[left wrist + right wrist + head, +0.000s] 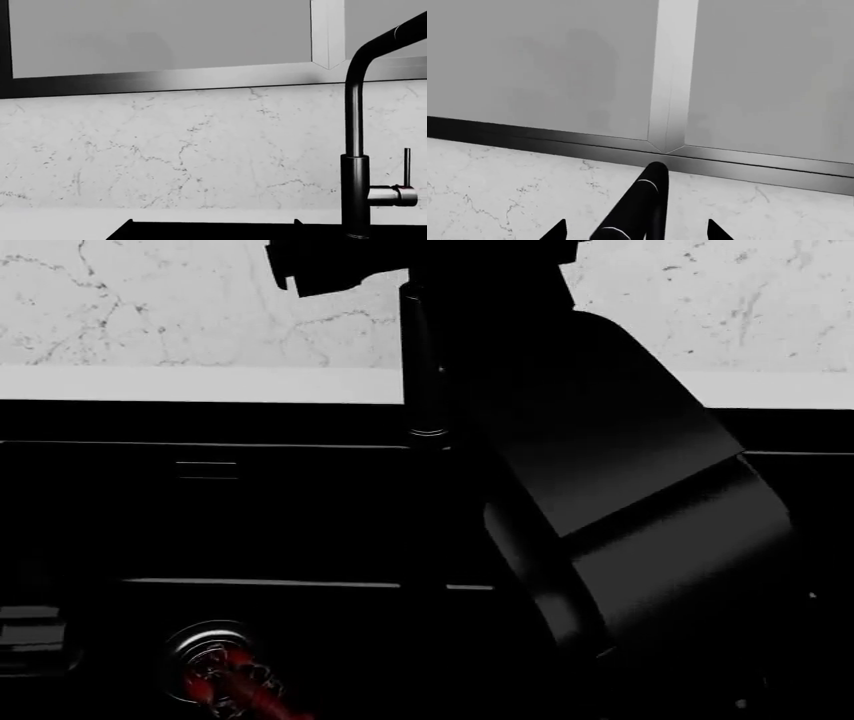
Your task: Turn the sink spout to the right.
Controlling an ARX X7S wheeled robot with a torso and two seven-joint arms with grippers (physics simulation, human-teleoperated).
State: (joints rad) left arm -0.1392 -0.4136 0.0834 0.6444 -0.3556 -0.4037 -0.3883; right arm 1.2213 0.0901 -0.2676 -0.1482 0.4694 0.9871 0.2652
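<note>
The sink spout (353,115) is a slim matte-black tube rising from a thicker black base column (355,195); its top bends off toward the frame edge. In the right wrist view the spout (644,200) runs between the fingertips (560,231) of my right gripper (637,231), with a gap on each side; the gripper is open. My left gripper (213,222) is open and empty, off to one side of the spout. In the head view the spout (424,360) stands behind the black sink (267,520), partly hidden by my right arm (627,510).
A thin black lever (406,165) on a silver stub (393,195) sticks out of the base column. A round metal drain (214,660) lies in the near basin. A white counter strip (200,385), a marble backsplash (167,150) and a window frame (670,75) lie behind the spout.
</note>
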